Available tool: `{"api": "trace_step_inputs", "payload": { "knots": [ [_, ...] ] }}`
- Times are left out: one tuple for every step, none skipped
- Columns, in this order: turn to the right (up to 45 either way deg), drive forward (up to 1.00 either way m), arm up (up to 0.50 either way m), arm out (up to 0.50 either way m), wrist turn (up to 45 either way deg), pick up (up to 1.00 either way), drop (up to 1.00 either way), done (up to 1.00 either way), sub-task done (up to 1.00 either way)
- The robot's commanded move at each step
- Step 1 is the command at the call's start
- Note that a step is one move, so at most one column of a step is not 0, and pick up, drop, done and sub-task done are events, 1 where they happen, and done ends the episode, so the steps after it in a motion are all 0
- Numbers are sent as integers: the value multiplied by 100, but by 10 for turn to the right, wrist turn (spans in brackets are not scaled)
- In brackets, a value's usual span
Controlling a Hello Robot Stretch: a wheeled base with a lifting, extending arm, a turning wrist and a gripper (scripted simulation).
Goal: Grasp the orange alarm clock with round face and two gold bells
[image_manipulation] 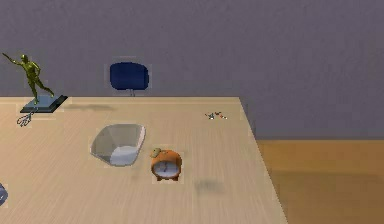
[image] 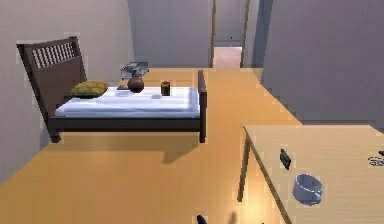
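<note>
An orange alarm clock (image_manipulation: 166, 166) with a round pale face stands on a light wooden table (image_manipulation: 60, 190) in the arm side view, near the table's right part and just right of a pale bowl (image_manipulation: 118, 144).
On the table stand a green figure statue (image_manipulation: 36, 78) on a dark base at the far left and small keys (image_manipulation: 215, 116) near the far edge. A blue chair (image_manipulation: 130, 76) sits behind it. In the forward view a bed (image: 125, 100) stands ahead, a doorway (image: 228, 35) beyond, and the table (image: 330, 165) with a grey-blue mug (image: 307, 188) at the right.
</note>
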Motion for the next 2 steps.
{"api": "trace_step_inputs", "payload": {
  "knots": [
    [0,0,50,0,0,0,0,0,0],
    [0,0,36,0,0,0,0,0,0]
  ]
}}
